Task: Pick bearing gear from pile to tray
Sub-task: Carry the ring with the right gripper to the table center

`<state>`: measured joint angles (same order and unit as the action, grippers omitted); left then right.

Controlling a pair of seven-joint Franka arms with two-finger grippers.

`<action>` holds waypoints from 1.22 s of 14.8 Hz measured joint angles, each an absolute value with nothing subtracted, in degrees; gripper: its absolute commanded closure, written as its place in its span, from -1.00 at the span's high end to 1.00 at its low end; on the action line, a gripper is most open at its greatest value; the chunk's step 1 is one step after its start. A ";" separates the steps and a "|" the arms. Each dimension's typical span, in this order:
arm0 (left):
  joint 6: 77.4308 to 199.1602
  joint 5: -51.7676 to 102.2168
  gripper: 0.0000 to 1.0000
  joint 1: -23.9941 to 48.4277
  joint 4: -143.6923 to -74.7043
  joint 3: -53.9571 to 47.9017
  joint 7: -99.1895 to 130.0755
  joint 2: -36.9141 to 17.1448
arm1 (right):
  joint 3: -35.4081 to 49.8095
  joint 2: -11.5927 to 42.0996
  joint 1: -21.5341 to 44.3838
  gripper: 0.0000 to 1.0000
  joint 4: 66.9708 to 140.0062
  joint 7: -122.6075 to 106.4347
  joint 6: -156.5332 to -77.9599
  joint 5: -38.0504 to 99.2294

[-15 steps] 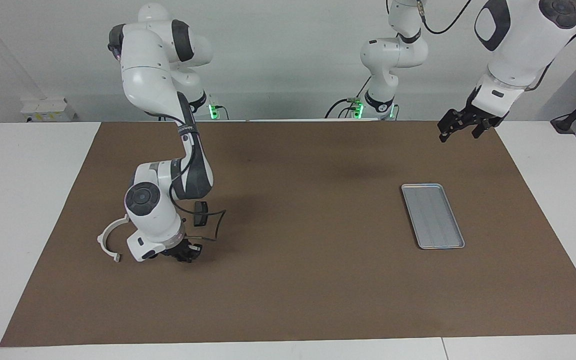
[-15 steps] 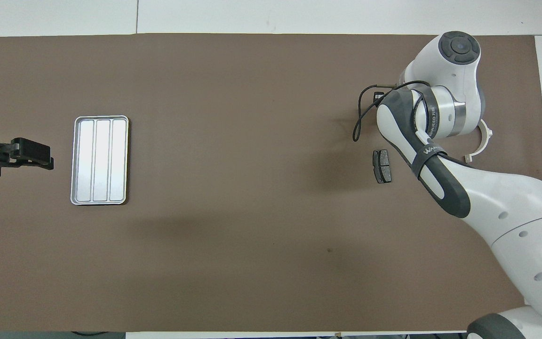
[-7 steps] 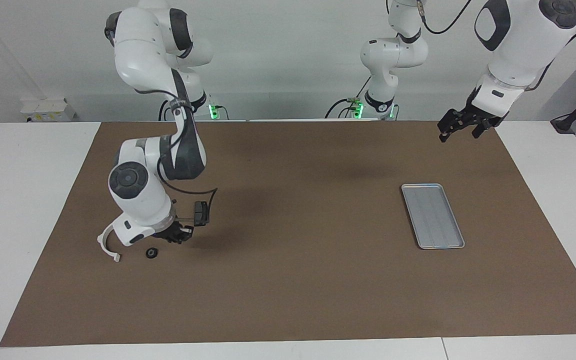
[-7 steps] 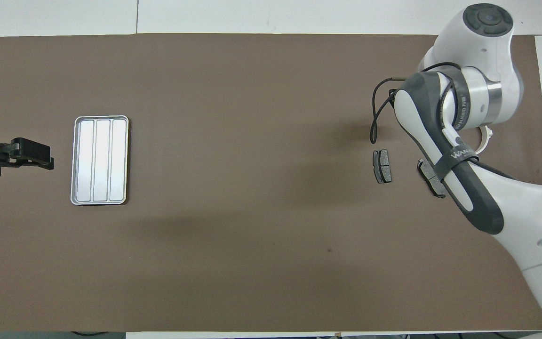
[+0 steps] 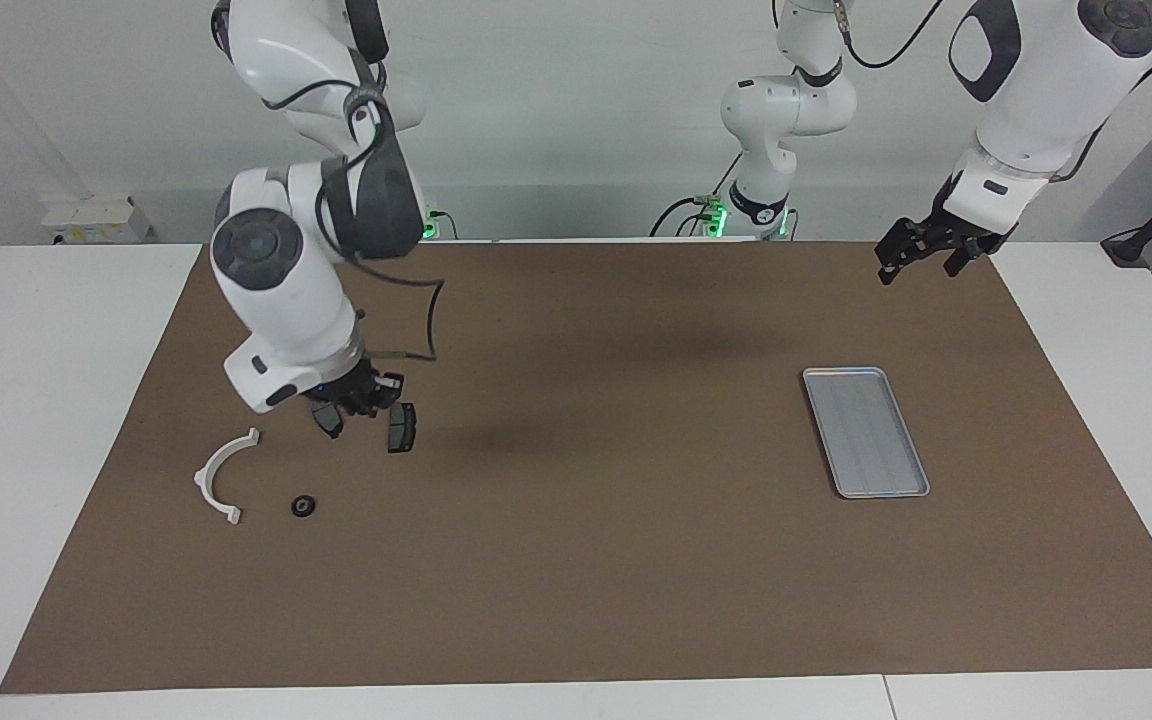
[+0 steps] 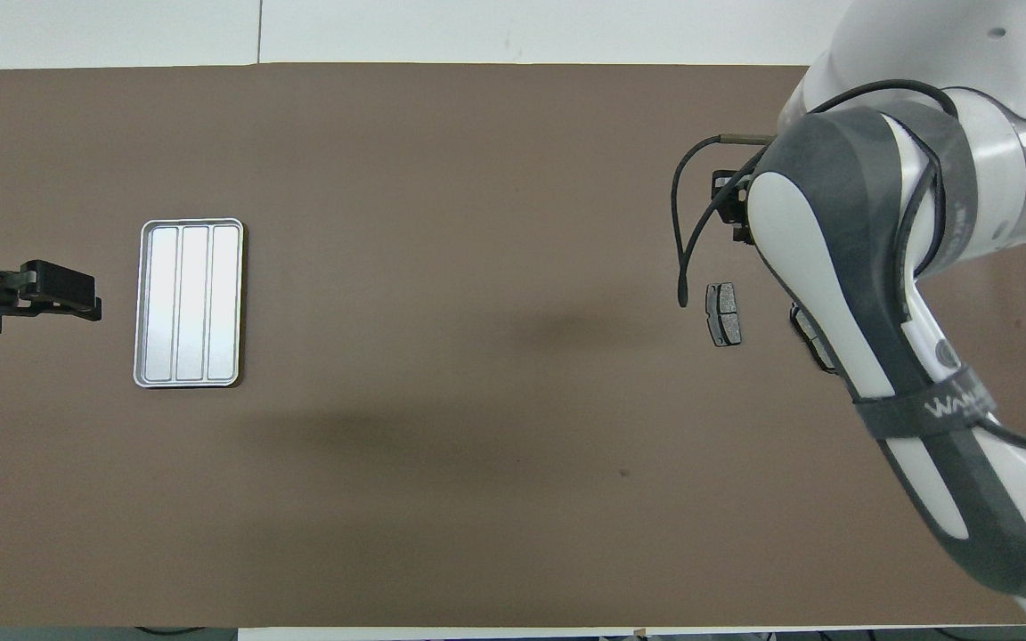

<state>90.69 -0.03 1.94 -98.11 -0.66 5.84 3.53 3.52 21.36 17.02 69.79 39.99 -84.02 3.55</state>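
The pile lies toward the right arm's end of the mat: a white half-ring bracket [image 5: 221, 476], a tiny black ring [image 5: 303, 506] and two dark grey plates [image 5: 401, 428] [image 5: 328, 420]. In the overhead view one plate [image 6: 724, 314] shows whole and the other [image 6: 809, 328] is partly under the arm. My right gripper [image 5: 362, 390] [image 6: 730, 206] hangs in the air over the plates; what it holds, if anything, is hidden. The silver tray [image 5: 865, 431] [image 6: 189, 303] lies empty toward the left arm's end. My left gripper [image 5: 921, 258] [image 6: 61, 296] waits open, raised over the mat beside the tray.
The brown mat [image 5: 596, 560] covers the table's middle, with white table [image 5: 26, 420] at both ends. A black cable [image 5: 428, 320] loops off the right arm's wrist. The right arm's forearm [image 6: 878, 338] covers part of the pile from above.
My right gripper has risen from the mat by the bracket to over the plates. The black ring and second plate have come into view. The left arm has not moved.
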 measured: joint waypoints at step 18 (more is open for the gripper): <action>90.69 -0.03 1.00 1.94 -98.11 -0.66 5.84 3.53 | 3.80 33.57 39.47 -1.00 83.05 82.65 -119.13 -4.01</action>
